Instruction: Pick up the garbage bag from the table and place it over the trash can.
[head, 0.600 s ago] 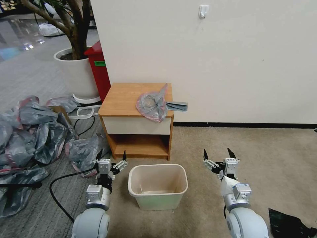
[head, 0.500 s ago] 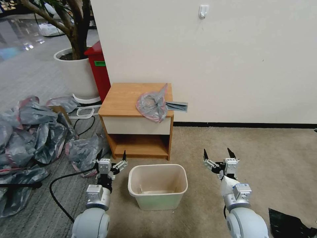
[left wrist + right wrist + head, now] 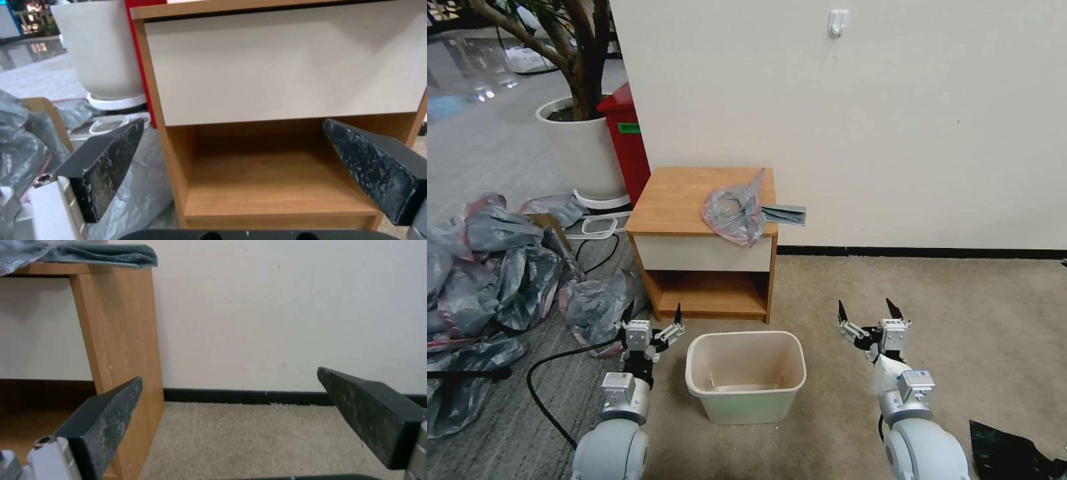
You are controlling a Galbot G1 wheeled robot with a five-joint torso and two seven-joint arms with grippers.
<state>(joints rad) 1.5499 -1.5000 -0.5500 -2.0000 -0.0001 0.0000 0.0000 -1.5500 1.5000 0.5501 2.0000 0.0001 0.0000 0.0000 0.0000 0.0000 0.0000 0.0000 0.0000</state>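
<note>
The garbage bag (image 3: 736, 213), crumpled grey plastic with a pink-red rim, lies on the right front corner of the table (image 3: 677, 193), one end sticking out past the right side (image 3: 106, 255). On the carpet in front of the table stands the beige trash can (image 3: 746, 380), with nothing in it. My left gripper (image 3: 652, 315) hovers open at the can's left, facing the table's lower shelf (image 3: 267, 180). At the can's right, my right gripper (image 3: 865, 309) is open too, pointing at the wall beside the table's side panel (image 3: 120, 333). Neither holds anything.
A heap of grey bags (image 3: 487, 267) and a black cable (image 3: 554, 373) cover the floor at left. A red bin (image 3: 626, 143) and a white plant pot (image 3: 582, 150) stand behind the table's left side. The wall (image 3: 894, 120) runs close behind. Open carpet lies to the right.
</note>
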